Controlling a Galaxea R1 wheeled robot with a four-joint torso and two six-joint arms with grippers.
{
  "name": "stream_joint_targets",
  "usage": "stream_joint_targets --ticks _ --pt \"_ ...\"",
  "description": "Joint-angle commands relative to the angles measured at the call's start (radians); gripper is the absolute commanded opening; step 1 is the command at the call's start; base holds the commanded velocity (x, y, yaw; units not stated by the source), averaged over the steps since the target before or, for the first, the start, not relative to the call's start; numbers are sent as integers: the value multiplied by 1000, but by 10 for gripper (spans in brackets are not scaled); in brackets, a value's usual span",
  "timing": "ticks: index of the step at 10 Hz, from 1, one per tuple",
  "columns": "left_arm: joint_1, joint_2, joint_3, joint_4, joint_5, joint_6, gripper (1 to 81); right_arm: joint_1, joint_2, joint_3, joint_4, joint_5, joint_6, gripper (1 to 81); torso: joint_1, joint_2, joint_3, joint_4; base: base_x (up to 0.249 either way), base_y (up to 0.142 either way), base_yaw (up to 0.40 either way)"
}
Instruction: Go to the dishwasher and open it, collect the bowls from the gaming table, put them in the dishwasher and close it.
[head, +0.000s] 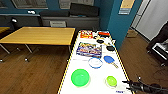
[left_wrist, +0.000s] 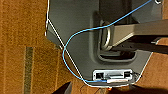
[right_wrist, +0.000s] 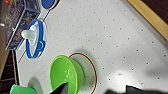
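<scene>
You are parked at the near end of the long white-topped gaming table with its pale yellow edge (head: 65, 72); the large shallow translucent green bowl (head: 80, 77) sits toward its near-left corner. The small round green bowl (head: 111, 81) sits toward the near-right corner. The dark right gripper (head: 130, 85) hangs just beside that small bowl, at the table's right edge, likely lined up for a pick; you cannot tell how wide its fingers stand, and it grips nothing visible.

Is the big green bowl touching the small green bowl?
Apart. The head view shows bare white tabletop between the big green bowl and the small green bowl.
</scene>
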Motion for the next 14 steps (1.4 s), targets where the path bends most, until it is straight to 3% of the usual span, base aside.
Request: stream_joint_targets --ticks 1,14 --pt "9 -5 -2 -8 73 -5 811 97 0 -16 11 -52 -2 811 0 0 0 0 0 0 0" --pt "17 -16 -2 -27 72 -5 811 143 184 -174 43 -47 16 811 0 0 0 0 0 0 0"
